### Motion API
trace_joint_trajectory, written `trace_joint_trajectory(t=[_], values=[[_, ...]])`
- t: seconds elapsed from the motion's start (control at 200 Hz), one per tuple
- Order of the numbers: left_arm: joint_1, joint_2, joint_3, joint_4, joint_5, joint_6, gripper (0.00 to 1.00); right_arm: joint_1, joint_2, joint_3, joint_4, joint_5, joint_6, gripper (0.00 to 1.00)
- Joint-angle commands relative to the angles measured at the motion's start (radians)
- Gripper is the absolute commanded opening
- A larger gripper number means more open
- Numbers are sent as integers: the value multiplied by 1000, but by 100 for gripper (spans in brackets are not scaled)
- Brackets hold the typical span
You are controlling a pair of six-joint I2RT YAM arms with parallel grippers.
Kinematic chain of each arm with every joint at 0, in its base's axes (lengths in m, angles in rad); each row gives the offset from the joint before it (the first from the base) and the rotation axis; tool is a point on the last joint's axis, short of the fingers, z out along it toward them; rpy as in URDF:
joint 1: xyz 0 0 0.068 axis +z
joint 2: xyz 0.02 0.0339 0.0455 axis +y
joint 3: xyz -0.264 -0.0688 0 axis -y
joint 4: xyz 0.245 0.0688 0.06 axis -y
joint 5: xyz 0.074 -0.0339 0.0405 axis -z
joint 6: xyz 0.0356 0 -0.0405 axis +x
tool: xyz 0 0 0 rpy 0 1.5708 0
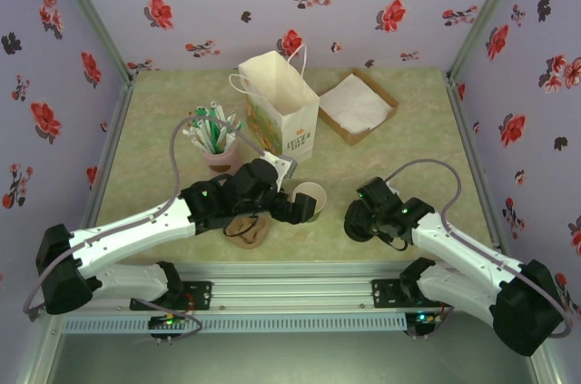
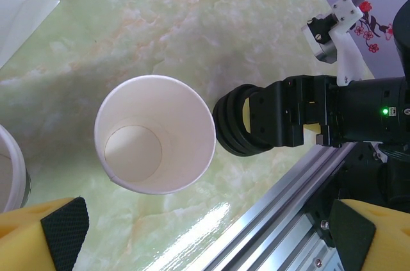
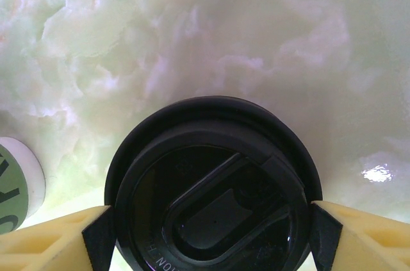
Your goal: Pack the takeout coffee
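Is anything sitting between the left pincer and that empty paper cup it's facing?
Nothing visible. The left pincer stands open, and just bare marbled table lies between its fingertips and the open paper cup.

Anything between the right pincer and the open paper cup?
Only bare table, per the top view, between the right pincer, closed on the black lid, and the cup.

Cup (image 1: 310, 200) left of lid (image 3: 214, 194); bag (image 1: 280, 112) behind cup

White cup (image 2: 155, 135), black lid (image 3: 211, 207), green-marbled table (image 3: 192, 27).
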Motion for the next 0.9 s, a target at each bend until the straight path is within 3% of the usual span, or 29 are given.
trace_joint_trajectory(t=[0.0,0.895], values=[[-7,-22,-7,-10,-24,24,99,-9,3,-15,6,4,-10,78],[-8,-17,-7,-12,-25,23,99,-15,-49,42,-69,6,-25,75]])
